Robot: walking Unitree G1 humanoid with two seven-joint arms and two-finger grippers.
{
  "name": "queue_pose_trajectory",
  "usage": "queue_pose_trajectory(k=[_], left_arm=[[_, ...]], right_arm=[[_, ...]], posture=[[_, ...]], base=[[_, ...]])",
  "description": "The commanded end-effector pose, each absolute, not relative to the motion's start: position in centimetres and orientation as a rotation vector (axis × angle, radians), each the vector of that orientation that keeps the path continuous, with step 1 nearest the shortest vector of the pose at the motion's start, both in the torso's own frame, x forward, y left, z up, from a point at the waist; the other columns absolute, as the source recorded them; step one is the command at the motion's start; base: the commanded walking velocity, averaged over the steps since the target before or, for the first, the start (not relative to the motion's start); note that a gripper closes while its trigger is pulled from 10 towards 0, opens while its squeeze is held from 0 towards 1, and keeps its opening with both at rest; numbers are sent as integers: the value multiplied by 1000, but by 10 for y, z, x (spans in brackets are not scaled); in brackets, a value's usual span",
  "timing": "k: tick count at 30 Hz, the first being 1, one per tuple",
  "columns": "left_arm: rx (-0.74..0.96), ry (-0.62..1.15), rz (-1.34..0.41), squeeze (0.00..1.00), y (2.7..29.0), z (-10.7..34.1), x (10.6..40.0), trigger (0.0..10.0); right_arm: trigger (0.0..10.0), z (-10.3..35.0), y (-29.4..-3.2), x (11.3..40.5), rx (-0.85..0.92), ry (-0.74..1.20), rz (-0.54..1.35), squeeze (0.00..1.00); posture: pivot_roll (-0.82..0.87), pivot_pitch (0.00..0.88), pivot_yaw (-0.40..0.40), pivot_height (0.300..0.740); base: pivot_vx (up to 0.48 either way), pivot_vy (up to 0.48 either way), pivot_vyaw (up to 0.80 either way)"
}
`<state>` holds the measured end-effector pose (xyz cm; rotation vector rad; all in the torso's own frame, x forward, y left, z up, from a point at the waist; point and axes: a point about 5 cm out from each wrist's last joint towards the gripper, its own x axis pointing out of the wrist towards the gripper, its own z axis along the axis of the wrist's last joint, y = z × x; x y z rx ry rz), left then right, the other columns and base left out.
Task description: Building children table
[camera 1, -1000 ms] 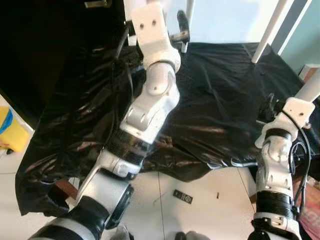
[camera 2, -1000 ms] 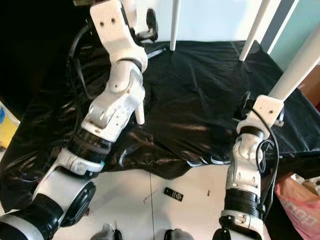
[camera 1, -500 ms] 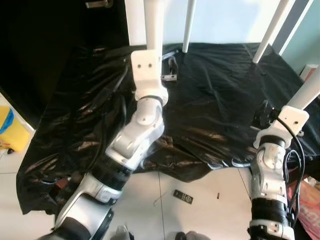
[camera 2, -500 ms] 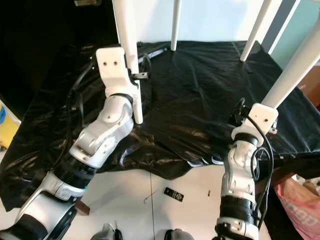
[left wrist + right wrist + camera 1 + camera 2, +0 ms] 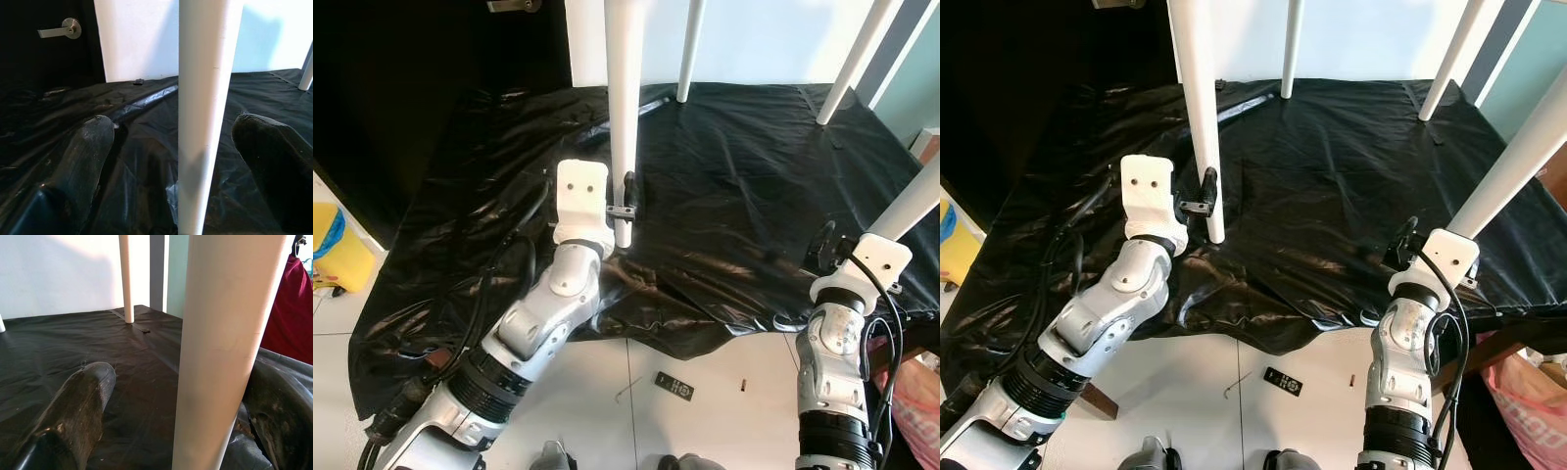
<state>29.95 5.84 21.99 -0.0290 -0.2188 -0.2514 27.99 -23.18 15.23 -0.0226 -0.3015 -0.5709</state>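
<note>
Left gripper [image 5: 195,161] and right gripper [image 5: 195,396] straddle two of four legs [image 5: 619,117].

Your head views look down on the same black sheet [image 5: 734,176]; each wrist view faces a leg [image 5: 205,112] closely.

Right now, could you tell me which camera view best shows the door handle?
The left wrist view shows the door handle best: a silver lever on the dark door, seen past the white table leg that stands between the left tool's fingers. The eye views catch it cut off at their top edge.
</note>
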Motion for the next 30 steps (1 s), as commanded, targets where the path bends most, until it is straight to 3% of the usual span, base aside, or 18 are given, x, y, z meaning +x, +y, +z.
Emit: queue_pose_trajectory(k=[1, 17, 26, 30], left_arm=[[42, -216, -738, 0, 37, 215, 285, 10000], [126, -157, -726, 0, 69, 178, 248, 10000], [176, -99, -726, 0, 83, 150, 226, 10000], [180, -92, -727, 0, 86, 146, 223, 10000]], right_arm=[[10000, 152, -229, 278, -24, -313, -565, 0], [10000, 134, -217, 246, -103, -298, -448, 0], [10000, 113, -188, 241, -122, -217, -85, 0], [10000, 108, -184, 238, -119, -196, -19, 0]], posture=[[86, 71, -22, 740], [90, 67, -32, 740], [98, 73, -35, 740], [99, 72, -38, 740]], base=[[0, 0, 0], [0, 0, 0], [0, 0, 0], [0, 0, 0]])
